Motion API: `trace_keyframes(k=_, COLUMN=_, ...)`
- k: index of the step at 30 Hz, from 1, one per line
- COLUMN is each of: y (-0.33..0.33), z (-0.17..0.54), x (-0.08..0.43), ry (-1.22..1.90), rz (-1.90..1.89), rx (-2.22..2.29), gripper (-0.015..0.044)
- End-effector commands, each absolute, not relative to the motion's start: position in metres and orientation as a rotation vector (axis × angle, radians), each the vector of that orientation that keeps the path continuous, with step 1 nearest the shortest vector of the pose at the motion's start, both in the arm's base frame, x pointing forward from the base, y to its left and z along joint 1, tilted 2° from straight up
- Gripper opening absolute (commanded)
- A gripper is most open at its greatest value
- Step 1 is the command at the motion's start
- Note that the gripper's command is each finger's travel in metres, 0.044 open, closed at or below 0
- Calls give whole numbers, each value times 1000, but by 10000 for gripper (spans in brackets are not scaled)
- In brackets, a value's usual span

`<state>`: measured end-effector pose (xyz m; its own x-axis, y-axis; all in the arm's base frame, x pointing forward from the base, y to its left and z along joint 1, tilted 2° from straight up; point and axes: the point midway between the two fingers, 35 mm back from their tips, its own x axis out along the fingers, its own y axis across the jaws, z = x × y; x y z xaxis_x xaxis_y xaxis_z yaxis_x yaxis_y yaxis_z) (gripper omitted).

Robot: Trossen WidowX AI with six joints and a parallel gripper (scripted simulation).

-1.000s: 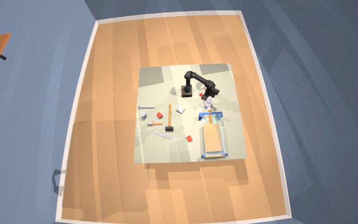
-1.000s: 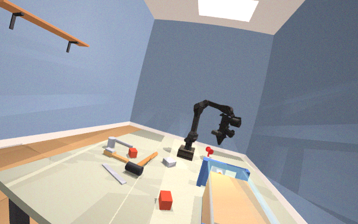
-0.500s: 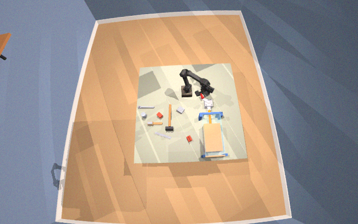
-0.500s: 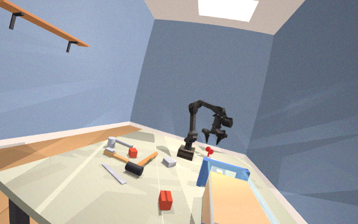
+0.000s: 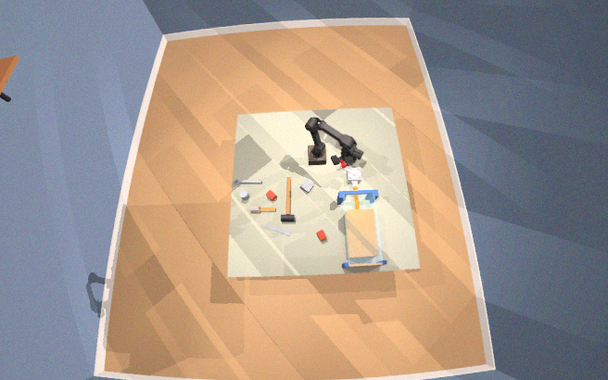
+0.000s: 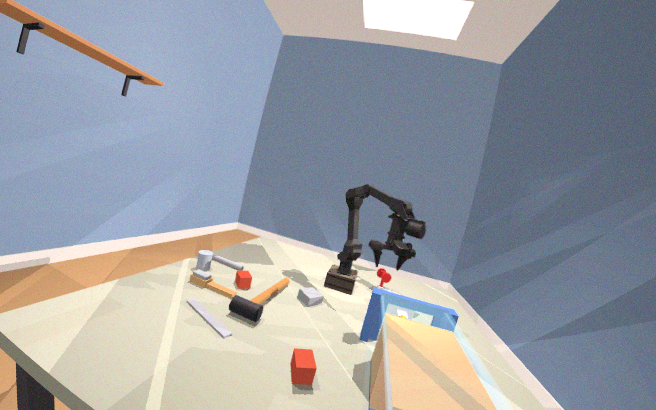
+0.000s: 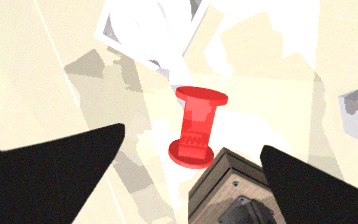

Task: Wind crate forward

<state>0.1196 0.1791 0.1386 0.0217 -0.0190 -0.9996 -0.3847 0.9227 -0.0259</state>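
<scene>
The tan crate (image 5: 361, 234) (image 6: 425, 360) sits flat in the clear-panelled cubby, its front a short gap behind the blue frame (image 5: 359, 192) (image 6: 415, 301). An orange strap (image 5: 357, 202) runs from it towards the white winch (image 5: 354, 176). The handle's pale arm (image 7: 173, 47) reaches from the winch top to its red knob (image 5: 343, 164) (image 6: 383, 276) (image 7: 198, 122), which lies on its side; the key end is not visible. My gripper (image 6: 388, 267) (image 7: 192, 140) is open and empty, pointing down above the knob, with a fingertip to each side in the wrist view.
A black-headed mallet (image 5: 288, 199) (image 6: 245, 309), a grey block (image 5: 307, 186) (image 6: 310, 296), two red blocks (image 5: 272, 195) (image 5: 322, 235), a flat bar (image 5: 277, 230) and other tools lie left of the cubby. The arm's base (image 5: 317, 158) (image 6: 341, 280) is close to the knob.
</scene>
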Motion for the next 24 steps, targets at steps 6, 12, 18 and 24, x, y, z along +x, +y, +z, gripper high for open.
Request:
trace_keyframes(k=6, y=179, z=124, x=121, ry=1529, rz=287, rx=-326, gripper=440)
trace_keyframes(k=12, y=179, z=114, x=121, ry=1529, rz=287, rx=-326, gripper=440)
trace_keyframes(k=18, y=179, z=105, x=121, ry=1529, rz=287, rx=-326, gripper=440)
trace_keyframes(k=24, y=178, z=95, x=121, ry=1529, rz=287, rx=-326, gripper=440)
